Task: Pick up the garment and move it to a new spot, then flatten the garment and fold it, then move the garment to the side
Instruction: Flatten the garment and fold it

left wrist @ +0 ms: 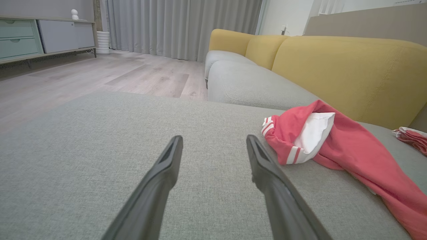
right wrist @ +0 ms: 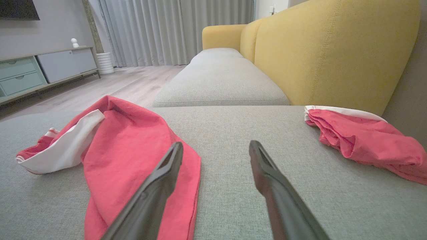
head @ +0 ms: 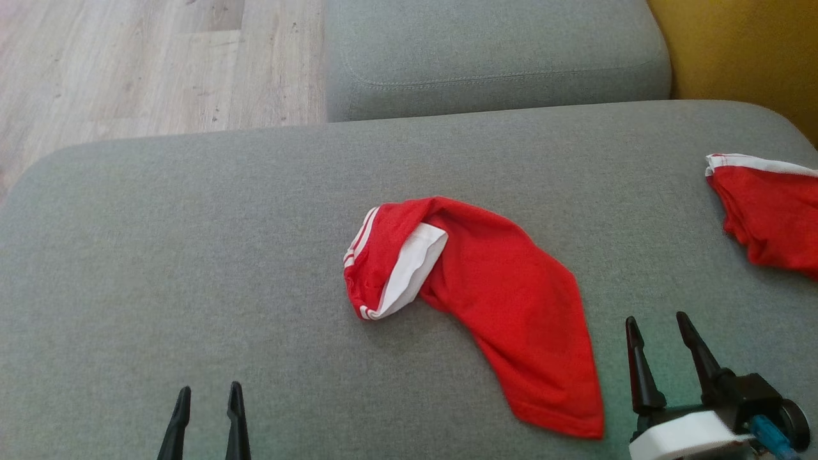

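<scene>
Cut off: the second red garment [head: 770, 214] runs past the right edge of the head view; the left gripper [head: 210, 386] is cropped by the bottom edge, so just its fingertips show.
Hard to make out: the garment [head: 505, 300] is bunched and folded over itself, so I cannot tell its kind; a white band [head: 412, 271] turns outward at its far end.
Garment's place: middle of the grey sofa seat [head: 192, 255], nearer the right gripper [head: 656, 317], touching neither gripper.
Left gripper: fingers apart, empty, over grey fabric.
Right gripper: fingers spread, empty, just beside the garment's near end.
Room: pale wood floor [head: 128, 64], yellow backrest [head: 735, 45], grey curtains [left wrist: 180, 26], low cabinet [left wrist: 40, 33].
</scene>
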Controlling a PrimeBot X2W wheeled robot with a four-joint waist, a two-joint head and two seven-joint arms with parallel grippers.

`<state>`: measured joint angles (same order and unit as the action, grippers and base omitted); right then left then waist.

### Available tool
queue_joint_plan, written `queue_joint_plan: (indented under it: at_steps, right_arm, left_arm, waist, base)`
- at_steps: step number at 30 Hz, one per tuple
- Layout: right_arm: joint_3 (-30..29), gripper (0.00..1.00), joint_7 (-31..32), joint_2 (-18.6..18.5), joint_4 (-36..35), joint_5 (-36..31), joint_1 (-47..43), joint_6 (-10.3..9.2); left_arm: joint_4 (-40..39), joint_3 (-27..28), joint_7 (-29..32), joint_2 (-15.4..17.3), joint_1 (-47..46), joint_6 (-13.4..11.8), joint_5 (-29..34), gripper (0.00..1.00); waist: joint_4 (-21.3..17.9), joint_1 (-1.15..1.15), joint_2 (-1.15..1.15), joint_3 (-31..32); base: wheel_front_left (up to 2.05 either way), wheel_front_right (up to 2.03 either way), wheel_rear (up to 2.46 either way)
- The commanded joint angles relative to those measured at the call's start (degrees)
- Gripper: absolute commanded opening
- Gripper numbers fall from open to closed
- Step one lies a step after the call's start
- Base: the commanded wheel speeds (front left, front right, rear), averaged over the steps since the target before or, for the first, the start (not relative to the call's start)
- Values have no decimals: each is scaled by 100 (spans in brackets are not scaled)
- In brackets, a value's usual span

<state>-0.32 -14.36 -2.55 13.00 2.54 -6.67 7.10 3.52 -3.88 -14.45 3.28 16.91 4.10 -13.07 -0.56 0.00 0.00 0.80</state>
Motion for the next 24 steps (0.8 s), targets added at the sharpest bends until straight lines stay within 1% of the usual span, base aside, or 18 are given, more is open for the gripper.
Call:
queue_joint_plan:
  at_steps: [1, 17, 20, 24]
  right_arm:
    - [150, 100, -63, -32, -143, 28, 156, 39]
    - [197, 100, -63, -32, -137, 48, 177, 39]
    - [240, 100, -63, -32, -138, 36, 217, 39]
    - [281, 100, -63, -32, -152, 20, 257, 39]
  left_arm:
    - [-140, 144, -54, -40, -227, 8, -43, 100]
    - [-146, 63, -54, -40, -275, -17, -33, 100]
    - [-197, -127, -54, -40, -557, -48, -63, 100]
    - [66, -442, -54, -40, -1082, -149, -85, 100]
  waist:
    - [-2, 0, 0, -5]
    - [-22, 0, 0, -63]
    - [-86, 0, 0, -105]
    - [-209, 0, 0, -155]
  base:
    - [0, 0, 0]
    - [0, 0, 0]
    - [0, 0, 0]
    - [0, 0, 0]
